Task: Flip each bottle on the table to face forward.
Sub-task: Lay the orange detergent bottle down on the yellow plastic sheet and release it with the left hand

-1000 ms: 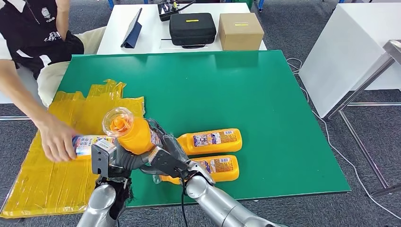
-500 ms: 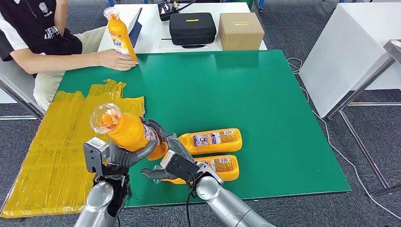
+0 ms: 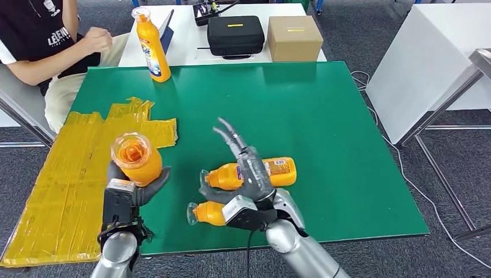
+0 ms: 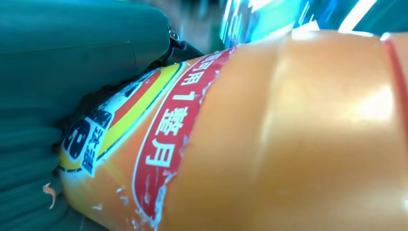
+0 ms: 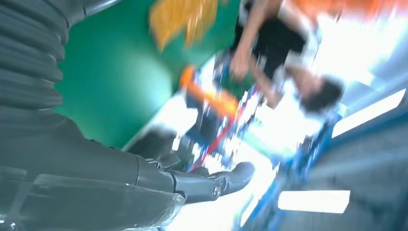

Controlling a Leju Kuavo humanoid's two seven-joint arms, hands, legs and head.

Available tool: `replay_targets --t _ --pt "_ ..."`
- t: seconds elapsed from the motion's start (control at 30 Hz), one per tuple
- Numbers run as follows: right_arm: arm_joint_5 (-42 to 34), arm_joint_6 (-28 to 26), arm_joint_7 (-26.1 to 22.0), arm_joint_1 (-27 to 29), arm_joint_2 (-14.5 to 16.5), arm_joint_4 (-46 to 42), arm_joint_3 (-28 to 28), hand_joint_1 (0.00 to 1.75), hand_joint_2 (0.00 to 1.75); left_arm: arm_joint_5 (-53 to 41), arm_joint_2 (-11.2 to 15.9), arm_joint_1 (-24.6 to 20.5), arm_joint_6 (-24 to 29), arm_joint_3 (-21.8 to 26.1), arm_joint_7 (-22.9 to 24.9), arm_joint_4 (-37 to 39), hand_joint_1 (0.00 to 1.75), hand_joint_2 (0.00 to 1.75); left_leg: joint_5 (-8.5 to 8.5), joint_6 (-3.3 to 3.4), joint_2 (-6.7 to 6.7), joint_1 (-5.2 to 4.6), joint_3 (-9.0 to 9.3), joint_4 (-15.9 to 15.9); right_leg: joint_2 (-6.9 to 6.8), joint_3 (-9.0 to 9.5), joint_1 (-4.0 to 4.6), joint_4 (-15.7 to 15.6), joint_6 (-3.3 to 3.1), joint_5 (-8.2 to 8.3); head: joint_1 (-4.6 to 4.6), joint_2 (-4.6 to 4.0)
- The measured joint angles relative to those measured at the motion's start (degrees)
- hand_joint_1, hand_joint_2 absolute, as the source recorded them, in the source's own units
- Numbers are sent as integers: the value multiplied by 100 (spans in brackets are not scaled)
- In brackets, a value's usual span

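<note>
The left robot hand (image 3: 134,186) grips an orange detergent bottle (image 3: 136,158) upright, cap toward the camera, near the front left corner of the green surface (image 3: 324,116), at the edge of the yellow taped sheet (image 3: 58,191). In the left wrist view the held bottle's red and yellow label (image 4: 159,144) faces the camera. The right robot hand (image 3: 246,174) holds nothing, its fingers (image 3: 228,134) spread and raised over two more orange bottles lying on their sides near the front edge: the farther lying bottle (image 3: 277,168) and the nearer lying bottle (image 3: 209,212). A fourth bottle (image 3: 150,46) stands upright at the far left corner, beside a seated person (image 3: 52,40).
</note>
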Motion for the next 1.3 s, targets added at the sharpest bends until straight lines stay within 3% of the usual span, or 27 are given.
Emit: replay_targets --t 0.1,0.23,0.4,0.67,0.8,1.03,1.3 --pt "459 -313 176 123 -179 -379 -277 0 175 -837 1 155 562 181 0 -199 175 175 0 0 -3 -1 0 0 -1 0 -1 -1 0 0 0 -1" --pt "858 -748 251 393 -395 -733 -642 0 175 -1638 1 272 882 465 42 -326 175 175 -1 0 -4 -1 0 0 -2 -1 0 -3 0 0 0 0" --pt "1214 -1219 328 831 -574 -1178 -1079 0 175 -3083 -80 294 980 948 46 -334 175 175 -1 0 0 -1 1 0 -2 0 0 -3 0 0 0 -1" --pt "1503 -1338 503 1175 -701 -1624 -1455 0 175 -4856 -351 225 991 1755 182 -308 175 175 0 0 0 -1 2 0 -1 1 0 -3 0 0 -1 1" --pt "1630 -1284 550 1252 -737 -1745 -1618 0 175 -6118 -366 222 992 1936 751 -269 175 175 0 0 2 -1 2 0 -1 0 0 -3 0 0 -1 1" --pt "1693 -1172 581 1267 -754 -1838 -1716 0 175 -6583 -336 220 992 1917 1277 -169 175 175 0 0 1 -1 2 0 -1 1 0 -3 0 0 0 0" --pt "1747 -1019 619 1218 -749 -1857 -1735 0 175 -6883 359 47 992 1016 3216 261 175 175 0 -1 -1 4 3 0 -2 2 1 -1 0 0 0 1"
